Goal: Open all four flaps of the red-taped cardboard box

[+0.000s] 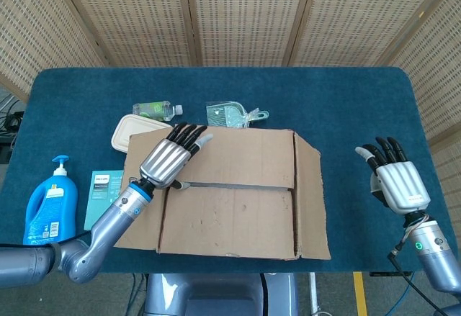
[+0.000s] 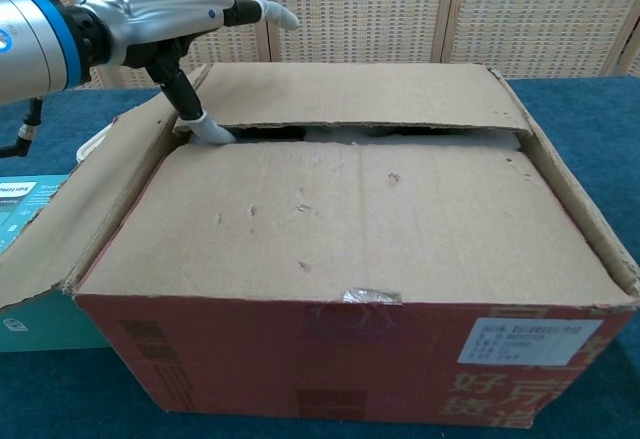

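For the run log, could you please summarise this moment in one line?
left hand: thumb in seam under far flap | right hand: open, beside box | near flap: closed

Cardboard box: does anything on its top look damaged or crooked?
The cardboard box has small dents and torn tape on its near flap. A dark gap shows along the seam, where the left hand presses a fingertip.
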Controlling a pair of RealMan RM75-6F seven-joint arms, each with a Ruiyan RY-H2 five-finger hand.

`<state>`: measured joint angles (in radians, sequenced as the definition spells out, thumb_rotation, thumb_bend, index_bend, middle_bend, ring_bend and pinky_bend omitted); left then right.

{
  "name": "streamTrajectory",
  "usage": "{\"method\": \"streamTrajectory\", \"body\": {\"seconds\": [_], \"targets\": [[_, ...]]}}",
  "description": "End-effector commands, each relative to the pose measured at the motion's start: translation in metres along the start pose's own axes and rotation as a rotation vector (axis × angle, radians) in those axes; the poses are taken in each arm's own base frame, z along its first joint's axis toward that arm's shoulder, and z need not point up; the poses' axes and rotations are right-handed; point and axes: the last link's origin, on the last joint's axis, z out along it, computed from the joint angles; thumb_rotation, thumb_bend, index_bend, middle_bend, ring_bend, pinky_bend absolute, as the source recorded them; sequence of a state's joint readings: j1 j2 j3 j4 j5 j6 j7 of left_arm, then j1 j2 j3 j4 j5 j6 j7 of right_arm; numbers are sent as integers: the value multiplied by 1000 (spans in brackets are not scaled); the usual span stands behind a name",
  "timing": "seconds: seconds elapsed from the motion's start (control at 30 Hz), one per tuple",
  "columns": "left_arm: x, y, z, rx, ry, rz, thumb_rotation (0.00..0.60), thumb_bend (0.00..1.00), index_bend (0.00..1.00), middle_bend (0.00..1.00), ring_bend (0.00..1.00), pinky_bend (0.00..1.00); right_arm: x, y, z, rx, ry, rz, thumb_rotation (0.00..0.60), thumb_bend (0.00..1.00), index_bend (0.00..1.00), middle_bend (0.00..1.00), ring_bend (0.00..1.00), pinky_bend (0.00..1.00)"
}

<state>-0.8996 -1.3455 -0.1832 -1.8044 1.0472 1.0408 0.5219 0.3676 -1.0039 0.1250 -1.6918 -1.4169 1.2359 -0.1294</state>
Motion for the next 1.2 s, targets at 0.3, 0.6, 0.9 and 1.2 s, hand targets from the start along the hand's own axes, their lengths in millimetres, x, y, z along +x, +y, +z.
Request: {"method": "streamTrajectory", "body": {"seconds": [0.3,0.6,0.9,1.2], "targets": [[26,-8,-1,-2,137,-35,600,134,47,0,0,0,1,-1,3,6,1,-2,600,904,156,175,0,0],[51,-26,16,39,246,-18,600,136,46,0,0,0,1,-1,2,5,1,-2,600,902,156,175,0,0],[73,-42,49,75,318,62,600,143,32,0,0,0,2,0,1,2,2,-5,600,903,155,175,0,0],[80,-43,82,96,332,140,600,148,0,0,0,0,4,0,0,-1,2,-6,600,903,156,175,0,0]]}}
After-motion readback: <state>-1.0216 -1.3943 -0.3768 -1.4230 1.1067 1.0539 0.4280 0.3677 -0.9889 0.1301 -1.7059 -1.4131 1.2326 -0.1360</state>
